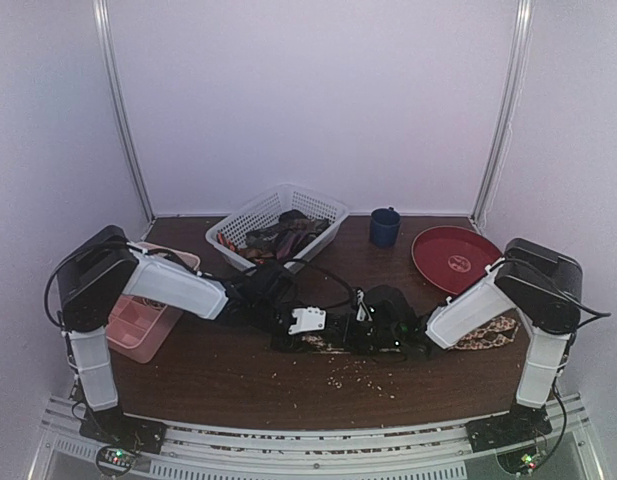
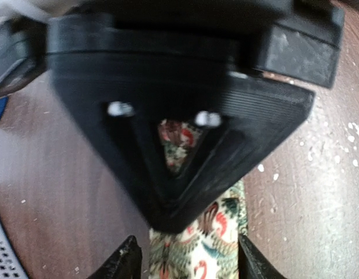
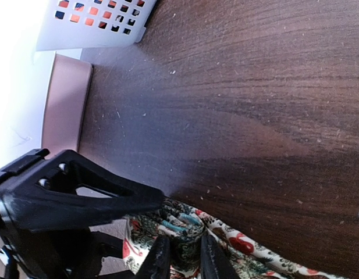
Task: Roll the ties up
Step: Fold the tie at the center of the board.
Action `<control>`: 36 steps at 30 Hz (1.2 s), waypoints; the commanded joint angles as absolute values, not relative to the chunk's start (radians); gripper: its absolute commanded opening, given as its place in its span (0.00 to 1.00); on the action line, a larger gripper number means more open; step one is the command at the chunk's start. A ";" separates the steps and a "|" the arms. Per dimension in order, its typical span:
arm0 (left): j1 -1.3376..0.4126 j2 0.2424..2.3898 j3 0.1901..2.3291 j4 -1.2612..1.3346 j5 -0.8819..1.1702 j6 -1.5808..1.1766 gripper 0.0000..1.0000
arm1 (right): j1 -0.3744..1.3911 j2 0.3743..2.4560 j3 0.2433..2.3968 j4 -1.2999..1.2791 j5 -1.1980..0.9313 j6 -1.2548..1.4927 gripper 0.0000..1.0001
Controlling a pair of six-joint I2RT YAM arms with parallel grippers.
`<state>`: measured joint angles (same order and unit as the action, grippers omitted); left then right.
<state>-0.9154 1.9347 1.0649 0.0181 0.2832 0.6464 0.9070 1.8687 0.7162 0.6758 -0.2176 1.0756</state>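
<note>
A tan floral tie (image 1: 485, 337) lies flat across the middle of the table, and both grippers meet over its left part. My left gripper (image 2: 191, 261) is open, with one finger on each side of the tie's (image 2: 214, 232) width. A black finger of the right gripper (image 2: 167, 145) fills the view just ahead of it. My right gripper (image 3: 184, 258) is shut on a bunched, rolled fold of the tie (image 3: 255, 256), with the left gripper's finger (image 3: 80, 197) close beside it. Seen from above, the left gripper (image 1: 333, 325) and right gripper (image 1: 383, 322) nearly touch. More ties (image 1: 283, 235) lie in the basket.
The white lattice basket (image 1: 238, 222) stands at the back centre. A blue mug (image 1: 384, 227) and a red plate (image 1: 453, 258) are at the back right. A pink tray (image 1: 138, 330) sits under the left arm. Crumbs dot the near table.
</note>
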 commanded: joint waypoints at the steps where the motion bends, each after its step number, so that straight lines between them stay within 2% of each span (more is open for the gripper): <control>1: -0.909 1.823 1.018 0.120 0.245 0.569 0.55 | 0.904 1.875 0.705 0.664 -0.201 1.050 0.19; 5: -0.909 1.726 0.951 0.132 0.323 0.510 0.53 | 0.904 1.881 0.713 0.663 -0.203 1.040 0.19; 8: -0.909 1.686 0.927 0.147 0.322 0.390 0.47 | 0.905 1.885 0.720 0.665 -0.206 1.039 0.19; 11: -0.905 1.683 0.939 0.150 0.297 0.237 0.35 | 0.904 1.882 0.724 0.659 -0.203 1.032 0.19; 15: -0.900 1.707 0.976 0.136 0.198 0.049 0.09 | 0.904 1.863 0.738 0.627 -0.188 1.016 0.19; 18: -0.899 1.724 0.974 0.145 0.188 -0.037 0.00 | 0.904 1.850 0.751 0.596 -0.182 1.001 0.19; 36: -0.918 1.863 0.851 0.385 0.249 -0.265 0.00 | 0.907 1.819 0.776 0.549 -0.169 0.989 0.20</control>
<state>-0.9096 1.8458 0.8806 0.2909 0.2443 -0.2131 0.9070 1.8668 0.7586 0.5930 -0.1940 1.0145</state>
